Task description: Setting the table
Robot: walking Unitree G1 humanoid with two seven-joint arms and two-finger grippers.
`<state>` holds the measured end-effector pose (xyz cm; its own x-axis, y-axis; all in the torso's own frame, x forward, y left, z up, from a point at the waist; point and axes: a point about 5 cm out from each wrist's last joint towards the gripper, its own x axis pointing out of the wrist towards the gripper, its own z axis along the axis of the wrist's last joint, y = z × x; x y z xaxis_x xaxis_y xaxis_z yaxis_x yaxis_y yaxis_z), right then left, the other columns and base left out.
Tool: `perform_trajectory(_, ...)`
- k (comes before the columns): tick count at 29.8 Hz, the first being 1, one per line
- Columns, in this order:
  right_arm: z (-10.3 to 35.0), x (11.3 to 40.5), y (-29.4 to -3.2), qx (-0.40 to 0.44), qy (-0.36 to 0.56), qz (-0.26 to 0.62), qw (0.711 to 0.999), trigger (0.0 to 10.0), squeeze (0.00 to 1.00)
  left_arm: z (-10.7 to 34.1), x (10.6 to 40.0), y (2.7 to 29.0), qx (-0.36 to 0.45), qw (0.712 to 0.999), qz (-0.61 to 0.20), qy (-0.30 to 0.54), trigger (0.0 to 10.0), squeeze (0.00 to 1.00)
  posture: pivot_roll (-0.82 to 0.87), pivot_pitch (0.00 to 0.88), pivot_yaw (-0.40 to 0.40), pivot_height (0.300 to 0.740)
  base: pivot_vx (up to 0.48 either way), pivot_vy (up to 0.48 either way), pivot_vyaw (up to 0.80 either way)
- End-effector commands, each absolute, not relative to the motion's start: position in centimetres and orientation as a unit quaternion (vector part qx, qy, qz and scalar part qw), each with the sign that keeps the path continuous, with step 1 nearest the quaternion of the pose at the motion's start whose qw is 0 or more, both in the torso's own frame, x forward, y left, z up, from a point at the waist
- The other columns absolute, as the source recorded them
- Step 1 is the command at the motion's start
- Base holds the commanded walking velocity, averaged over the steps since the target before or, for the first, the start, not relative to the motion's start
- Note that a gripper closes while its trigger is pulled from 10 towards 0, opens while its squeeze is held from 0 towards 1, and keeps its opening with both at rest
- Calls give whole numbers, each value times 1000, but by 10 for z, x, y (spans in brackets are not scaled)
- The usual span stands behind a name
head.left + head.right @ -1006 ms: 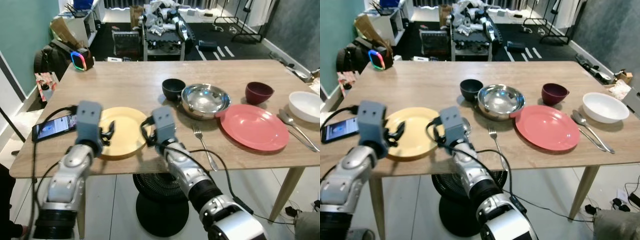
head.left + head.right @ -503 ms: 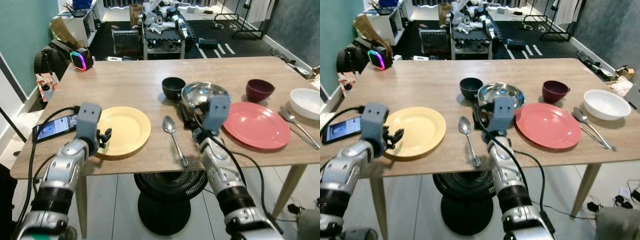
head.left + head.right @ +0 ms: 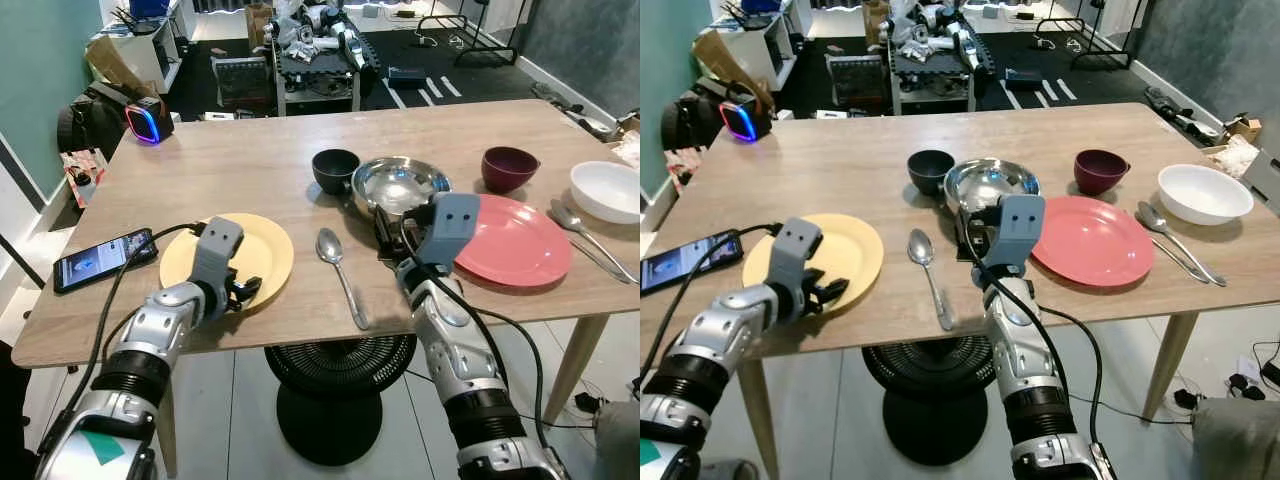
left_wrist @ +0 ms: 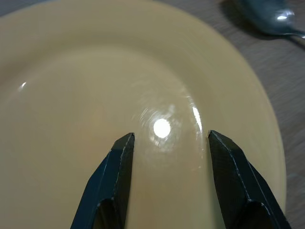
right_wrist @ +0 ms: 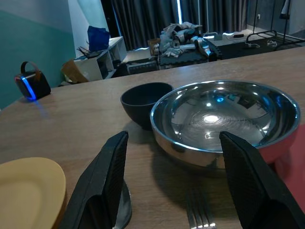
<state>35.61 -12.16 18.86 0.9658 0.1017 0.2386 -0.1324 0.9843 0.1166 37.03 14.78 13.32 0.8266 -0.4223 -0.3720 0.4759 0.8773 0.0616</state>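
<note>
Silver metal spoon (image 3: 338, 275) lies flat on the light wooden surface (image 3: 240, 170), long axis roughly 12-to-5: bowl end toward 12, handle tip toward 5, ending just short of the near edge. It sits between the round yellow plate (image 3: 215, 262) at its 9 and the right arm at its 3, touching neither.

Left claw (image 3: 243, 291) is over the yellow plate's near rim at 5 o'clock, fingers spread with nothing between them; the wrist view shows both black fingers (image 4: 116, 179) above bare plate. Right claw (image 3: 385, 232) is spread open, gripping nothing, aimed at the shiny steel bowl (image 3: 396, 186). A silver fork (image 5: 200, 217) lies on the wood just under it, tines toward the bowl. Small black bowl (image 3: 335, 169) touches or nearly touches the steel bowl at its 9.

Round red plate (image 3: 515, 240) is at 3 of the right arm, dark maroon bowl (image 3: 508, 167) at the plate's 12, white bowl (image 3: 607, 190) at the far right edge with another spoon (image 3: 577, 227) beside it. Black phone (image 3: 104, 260) with cable sits near the left edge.

Open wood: far half of the surface, plus the strip between yellow plate and spoon.

Versus half a second back: left claw is further along the plate's near rim, toward the spoon; right claw and spoon keep about the same layout.
</note>
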Motion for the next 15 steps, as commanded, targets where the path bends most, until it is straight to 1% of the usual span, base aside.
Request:
perform_trajectory(1,184,353,-122,65,-105,57,991,10000,0,119,367,141,90,942,-250,204,10000,0,18,62,117,740,0,0,0)
perform_trajectory(6,185,352,-123,63,-103,55,991,10000,0,119,372,128,91,939,-264,201,10000,0,10,60,120,740,0,0,0)
perform_trajectory(15,186,351,-123,63,-103,53,991,10000,0,121,375,118,95,937,-276,193,10000,0,1,60,123,740,0,0,0)
